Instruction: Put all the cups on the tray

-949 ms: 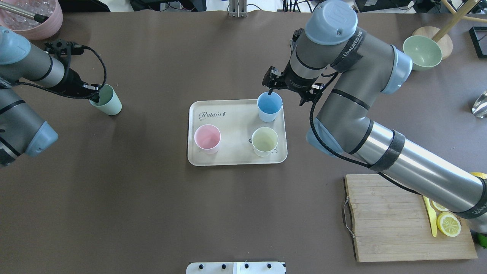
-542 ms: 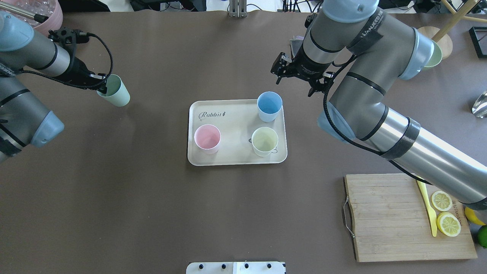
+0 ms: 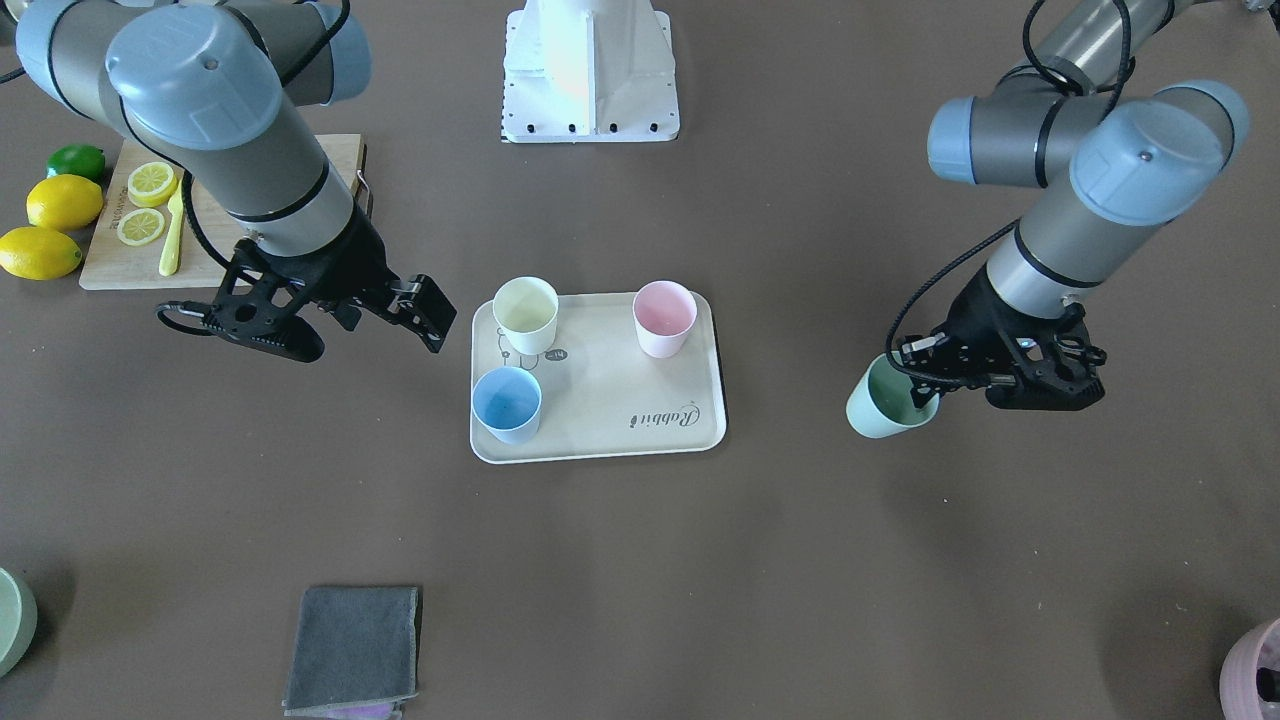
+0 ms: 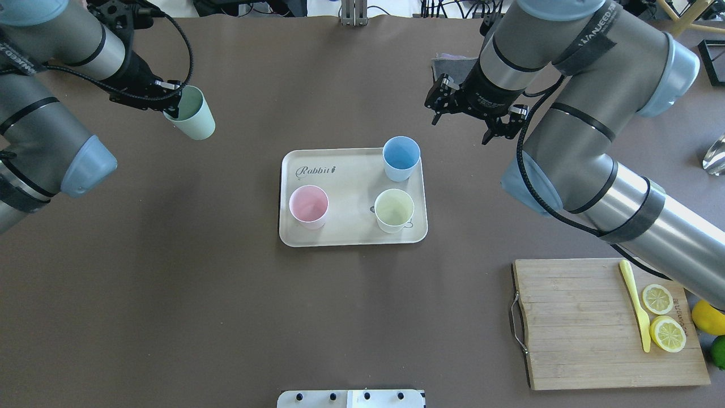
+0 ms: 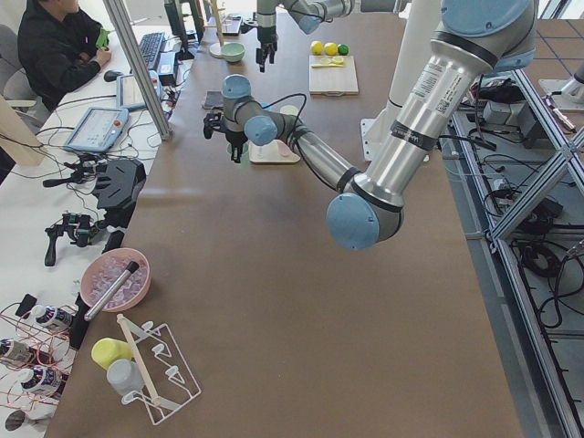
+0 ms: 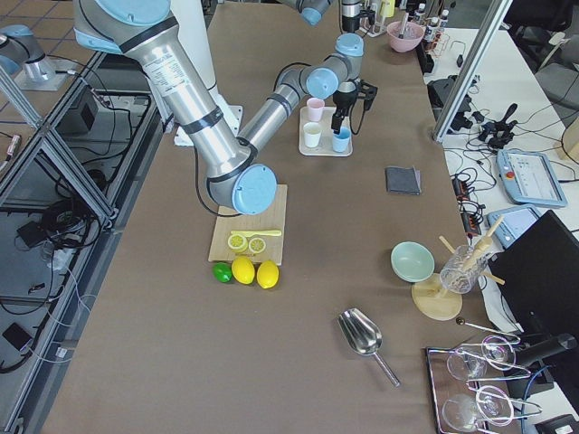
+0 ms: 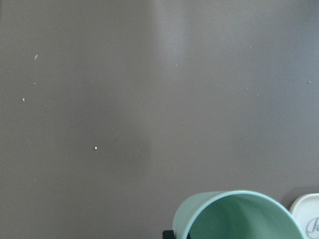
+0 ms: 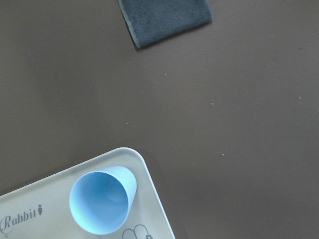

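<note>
The cream tray (image 4: pixel 351 184) lies mid-table and also shows in the front view (image 3: pixel 600 410). On it stand the light blue cup (image 4: pixel 401 158) (image 3: pixel 506 404) (image 8: pixel 102 201), the pink cup (image 4: pixel 308 207) (image 3: pixel 664 318) and the pale yellow cup (image 4: pixel 394 211) (image 3: pixel 525 314). My left gripper (image 4: pixel 173 102) (image 3: pixel 915 385) is shut on the rim of the mint green cup (image 4: pixel 193 116) (image 3: pixel 882 402) (image 7: pixel 234 219) and holds it tilted above the table, left of the tray. My right gripper (image 4: pixel 461 126) (image 3: pixel 345 330) is open and empty, in the air beyond the tray's far right corner.
A wooden cutting board (image 4: pixel 578 323) with lemon slices and a yellow knife lies front right. A grey cloth (image 3: pixel 352 648) (image 8: pixel 164 17) lies on the far side. A pale-green bowl (image 6: pixel 413 262) and a pink pot (image 3: pixel 1255 670) sit at the far corners.
My left gripper has risen and moved right and farther out with the green cup. My right gripper has left the blue cup's rim and drawn up and to the right.
</note>
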